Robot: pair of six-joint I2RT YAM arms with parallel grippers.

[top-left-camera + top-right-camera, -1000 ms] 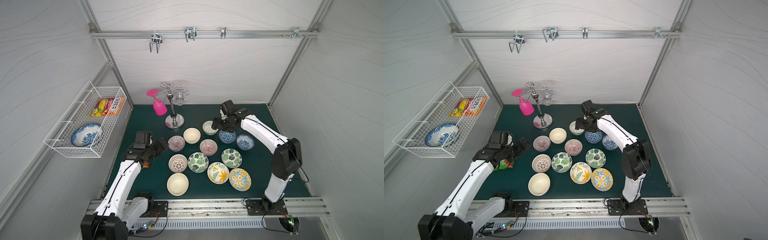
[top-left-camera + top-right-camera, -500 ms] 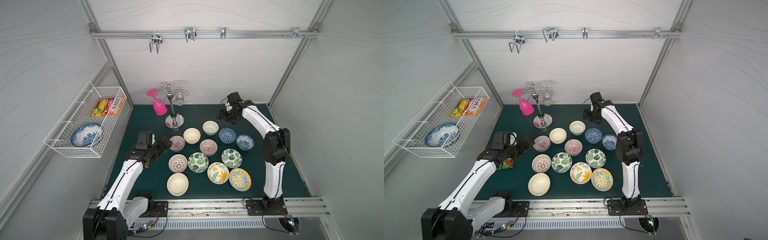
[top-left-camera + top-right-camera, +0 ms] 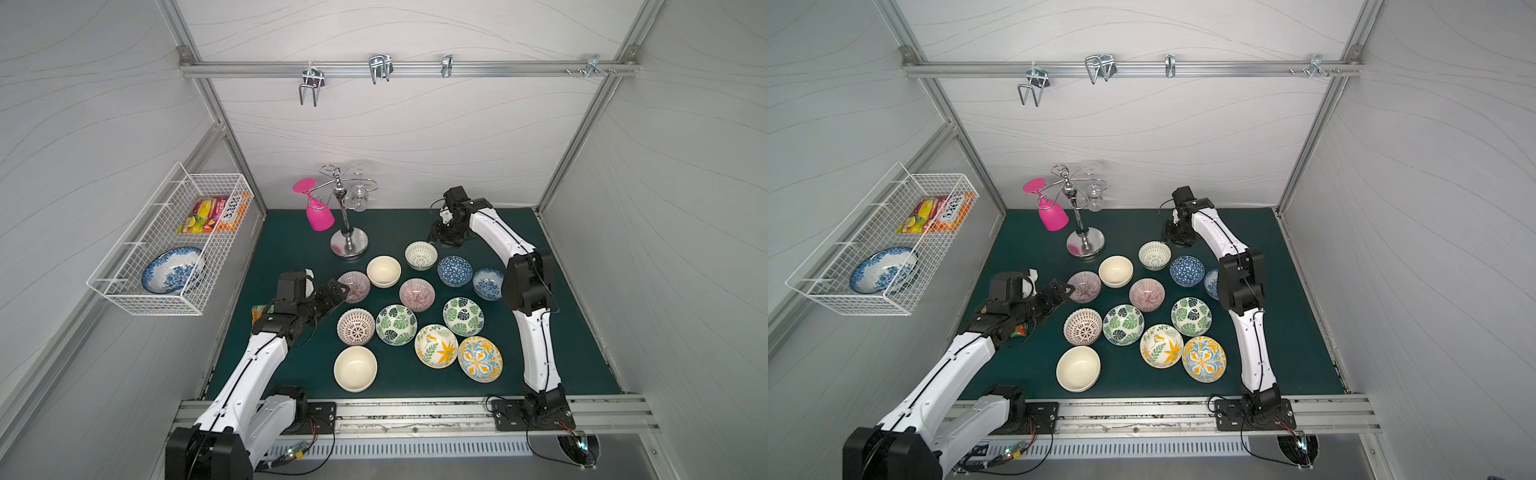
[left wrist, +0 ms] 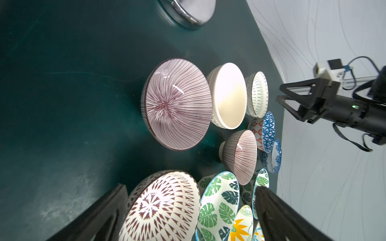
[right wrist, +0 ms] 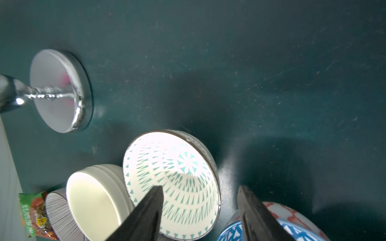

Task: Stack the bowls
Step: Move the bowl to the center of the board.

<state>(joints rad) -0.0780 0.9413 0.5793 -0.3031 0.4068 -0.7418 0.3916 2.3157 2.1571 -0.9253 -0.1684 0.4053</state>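
Pink-striped bowl (image 3: 357, 287) | ahead of left pincer (image 3: 337, 293) | gaping, empty | right pincer (image 3: 437, 240) ajar, empty

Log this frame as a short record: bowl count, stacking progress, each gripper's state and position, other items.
bowls: twelve small round ceramic bowls, patterned or plain cream, each alone on the dark green mat
stacked: none yet
left gripper: open, empty, near a pink-striped bowl
right gripper: open, empty, near the green-lattice bowl
other items: chrome glass rack with a hanging pink wine glass; white wire basket holding a blue-and-white dish
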